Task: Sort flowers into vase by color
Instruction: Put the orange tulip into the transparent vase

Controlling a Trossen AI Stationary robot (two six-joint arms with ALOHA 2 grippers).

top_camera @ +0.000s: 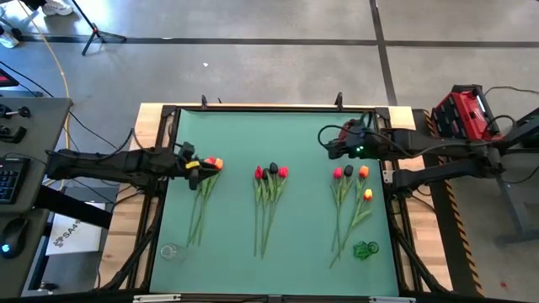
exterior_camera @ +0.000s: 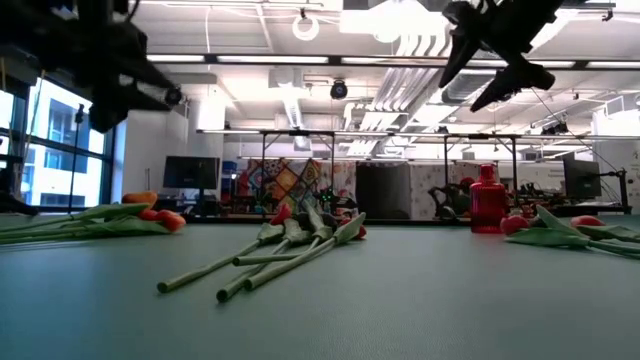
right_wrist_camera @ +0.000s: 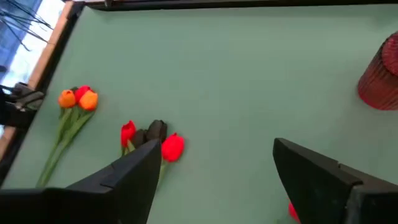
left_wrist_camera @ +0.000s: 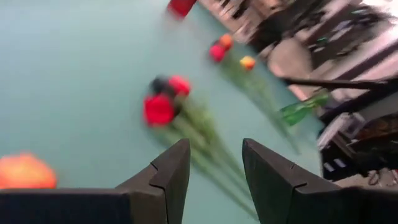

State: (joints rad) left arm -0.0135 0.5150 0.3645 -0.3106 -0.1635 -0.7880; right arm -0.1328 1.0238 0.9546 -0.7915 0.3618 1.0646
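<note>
Three loose bunches of flowers lie on my green worktop [top_camera: 303, 219], all with heads toward the far edge and stems running back toward the near edge, so the long axis is basically front-to-back everywhere.

Leftmost bunch [top_camera: 204, 198]: orange and red heads, and my left claw [top_camera: 195, 174] sits right at those heads, hovering above them as far as the low view shows. Its fingers [left_wrist_camera: 171, 174] are apart with nothing between them. The wrist camera there looks across at the middle bunch [top_camera: 268, 202], so this claw points to my right, roughly crosswise to the stems. That's handy for pinching a stem, I'd guess, since the fingers would straddle it.

Middle bunch: two red heads and two dark ones, well apart from both claws, maybe a bit nearer the left.

Right bunch [top_camera: 352, 202]: red and orange heads. My right claw [top_camera: 330, 145] is up high near the far edge, just beyond those heads, fingers spread wide and empty.

A clear vase [top_camera: 168, 252] is near the front left corner and a green vase [top_camera: 365, 250] near the front right; a red one [right_wrist_camera: 380, 73] stands at the far side.

So the left arm is clearly closest to a flower, and the stems trail away toward the clear vase.
</note>
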